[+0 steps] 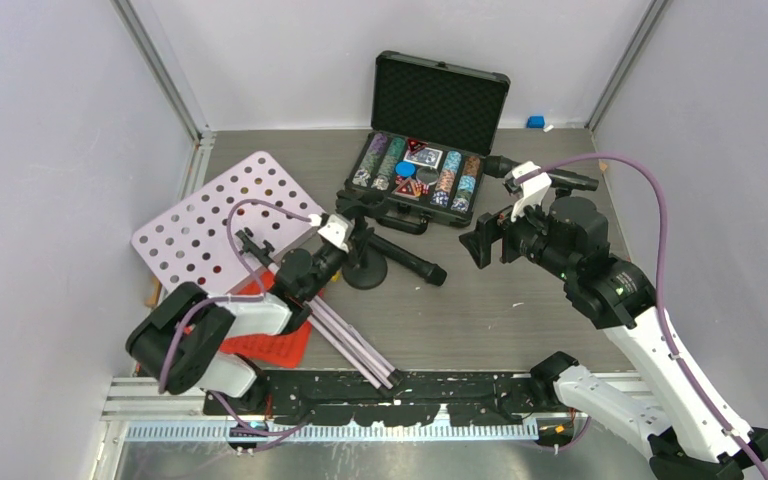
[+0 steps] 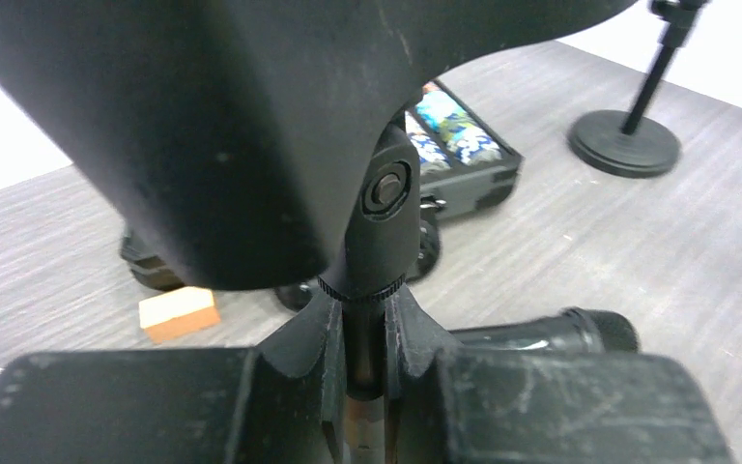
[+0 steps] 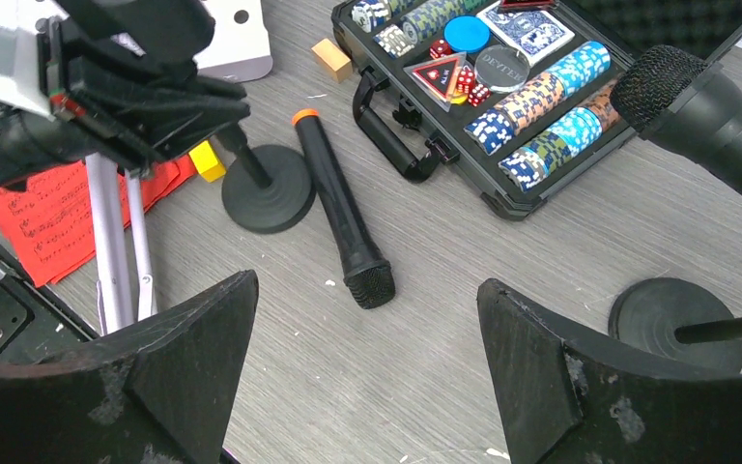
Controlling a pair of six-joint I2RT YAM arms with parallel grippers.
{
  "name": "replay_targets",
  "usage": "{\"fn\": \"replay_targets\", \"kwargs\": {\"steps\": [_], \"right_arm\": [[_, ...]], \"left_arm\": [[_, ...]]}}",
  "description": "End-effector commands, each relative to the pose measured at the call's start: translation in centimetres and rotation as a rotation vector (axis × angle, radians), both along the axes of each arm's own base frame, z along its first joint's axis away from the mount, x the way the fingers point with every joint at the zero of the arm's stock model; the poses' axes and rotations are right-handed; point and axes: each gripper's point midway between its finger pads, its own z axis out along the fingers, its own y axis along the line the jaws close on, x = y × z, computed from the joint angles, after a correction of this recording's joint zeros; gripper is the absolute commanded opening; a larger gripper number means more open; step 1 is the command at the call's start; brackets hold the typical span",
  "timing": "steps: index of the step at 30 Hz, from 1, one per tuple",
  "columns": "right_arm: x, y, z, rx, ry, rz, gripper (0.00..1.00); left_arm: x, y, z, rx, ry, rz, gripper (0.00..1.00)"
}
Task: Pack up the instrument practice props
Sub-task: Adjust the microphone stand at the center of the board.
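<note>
One white music rack (image 1: 210, 215) lies far left, with red pages (image 1: 278, 345) at its near edge, too overlapped to count. Two microphones — one microphone (image 1: 412, 263) flat mid-table, the other microphone (image 3: 705, 106) raised at right. Two poles: left gripper (image 2: 364, 333) pinches the centre pole (image 3: 269, 201), right gripper (image 3: 367, 290) spread, empty.

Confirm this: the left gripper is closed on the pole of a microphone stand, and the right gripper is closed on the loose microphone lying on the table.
One part is wrong. The left gripper is closed on the stand pole, but the right gripper is open and holds nothing. The right wrist view shows the loose microphone lying free on the table, beyond the spread fingers.
</note>
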Motion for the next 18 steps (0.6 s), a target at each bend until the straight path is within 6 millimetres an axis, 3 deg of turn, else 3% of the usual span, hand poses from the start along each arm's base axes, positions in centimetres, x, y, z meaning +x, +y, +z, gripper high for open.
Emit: {"fn": "replay_targets", "kwargs": {"steps": [1, 5, 9, 12, 16, 17, 18], "right_arm": [[0.2, 0.2, 0.8, 0.008, -0.033, 0.017, 0.89], [0.0, 0.1, 0.9, 0.004, -0.037, 0.013, 0.89], [-0.1, -0.1, 0.8, -0.004, -0.031, 0.010, 0.89], [-0.1, -0.1, 0.7, -0.004, -0.029, 0.013, 0.89], [-0.2, 0.2, 1.0, 0.002, -0.031, 0.029, 0.89], [-0.3, 0.3, 1.2, 0.005, -0.033, 0.033, 0.89], [-0.4, 0.3, 1.3, 0.009, -0.034, 0.038, 0.89]], "left_arm": [[3.8, 2.1, -0.2, 0.012, -0.042, 0.090, 0.00], [5.5, 3.4, -0.1, -0.021, -0.062, 0.101, 0.00], [5.9, 3.8, -0.4, 0.037, -0.050, 0.101, 0.02], [5.4, 3.1, -0.5, 0.060, -0.037, 0.052, 0.30], [5.1, 3.0, -0.3, 0.057, -0.031, 0.042, 0.90], [5.1, 3.0, -0.3, 0.057, -0.027, 0.038, 0.98], [5.0, 2.9, -0.1, 0.058, -0.026, 0.033, 0.99]]}}
